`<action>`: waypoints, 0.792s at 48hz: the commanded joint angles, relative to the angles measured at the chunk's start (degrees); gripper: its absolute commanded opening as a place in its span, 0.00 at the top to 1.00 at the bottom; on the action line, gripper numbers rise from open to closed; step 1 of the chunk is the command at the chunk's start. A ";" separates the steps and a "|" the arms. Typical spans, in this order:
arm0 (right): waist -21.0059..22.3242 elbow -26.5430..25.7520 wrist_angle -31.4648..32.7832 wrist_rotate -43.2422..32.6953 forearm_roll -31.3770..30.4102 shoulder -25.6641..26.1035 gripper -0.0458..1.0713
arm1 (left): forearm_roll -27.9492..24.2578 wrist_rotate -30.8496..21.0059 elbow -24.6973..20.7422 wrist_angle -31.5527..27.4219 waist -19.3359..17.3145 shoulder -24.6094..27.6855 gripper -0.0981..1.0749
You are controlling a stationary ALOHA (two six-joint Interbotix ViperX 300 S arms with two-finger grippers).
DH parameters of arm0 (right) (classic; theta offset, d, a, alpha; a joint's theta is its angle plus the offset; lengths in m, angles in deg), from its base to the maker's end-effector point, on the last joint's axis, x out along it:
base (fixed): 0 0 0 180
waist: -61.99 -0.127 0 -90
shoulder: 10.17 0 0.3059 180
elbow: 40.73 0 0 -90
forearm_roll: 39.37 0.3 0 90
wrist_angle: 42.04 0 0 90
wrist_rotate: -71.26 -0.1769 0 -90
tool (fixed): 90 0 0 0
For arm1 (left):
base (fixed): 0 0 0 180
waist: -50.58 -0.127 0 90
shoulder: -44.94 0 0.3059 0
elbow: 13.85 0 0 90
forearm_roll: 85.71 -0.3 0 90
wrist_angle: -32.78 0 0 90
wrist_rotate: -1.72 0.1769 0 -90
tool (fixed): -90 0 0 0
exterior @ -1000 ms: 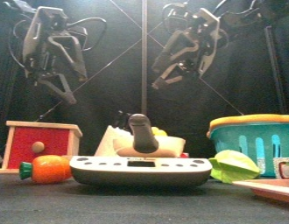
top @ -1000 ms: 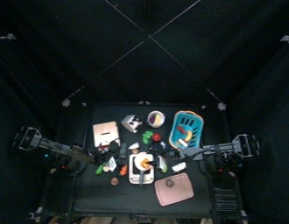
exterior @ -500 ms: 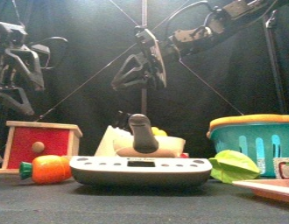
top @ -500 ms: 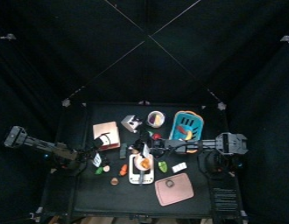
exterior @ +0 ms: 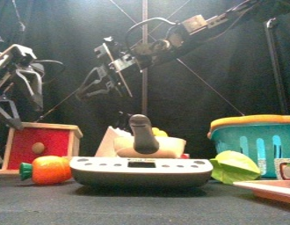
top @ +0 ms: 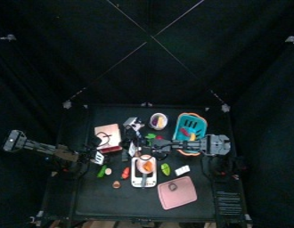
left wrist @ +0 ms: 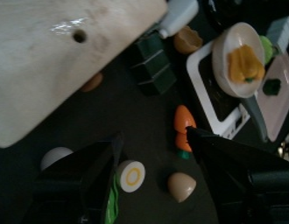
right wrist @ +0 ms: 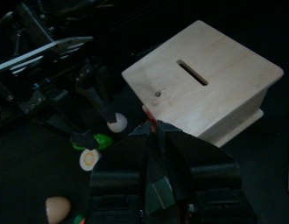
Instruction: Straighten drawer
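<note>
The drawer (top: pixel 109 135) is a salmon-tan box at the table's left back, turned slightly askew. In the front view the drawer (exterior: pixel 42 148) stands at the far left with a round knob on its face. My right gripper (top: pixel 134 127) reaches across the middle and hovers by the drawer's right side, high above the table (exterior: pixel 112 77). Its wrist view shows the drawer (right wrist: pixel 206 83) just beyond the gripper (right wrist: pixel 153 131), near one corner. My left gripper (left wrist: pixel 158 162) is open and empty, left of the drawer (left wrist: pixel 65 52) and above the table (exterior: pixel 9 101).
A white scale (top: pixel 143 169) with food on it sits at the front middle, and a carrot (exterior: pixel 47 169) lies beside it. A teal basket (top: pixel 189 131) stands at the back right and a pink plate (top: pixel 175 191) at the front right. Small toy foods are scattered around the scale.
My right arm has swung from the right side across the table to the drawer. My left arm has drawn back to the left and dropped lower.
</note>
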 commanded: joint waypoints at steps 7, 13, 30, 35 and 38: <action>2.20 -7.21 1.23 0.18 -0.88 -2.64 0.45 | -2.72 -3.43 -1.32 -0.88 -2.46 2.46 0.12; 2.46 -9.84 2.11 0.18 -2.11 -4.31 0.50 | -4.83 -6.15 -1.23 -1.49 -3.08 3.25 0.12; 2.99 -10.46 7.12 0.09 -4.04 -4.83 0.58 | -5.89 -5.80 -3.60 -4.92 3.52 -3.34 0.12; 3.43 -10.28 7.73 -0.09 -3.43 -4.75 0.58 | -8.53 -5.80 -4.22 -7.73 5.19 -5.62 0.12; 3.43 -10.11 7.82 -0.09 -2.90 -4.75 0.58 | -10.63 -5.63 -4.48 -10.63 5.63 -7.29 0.12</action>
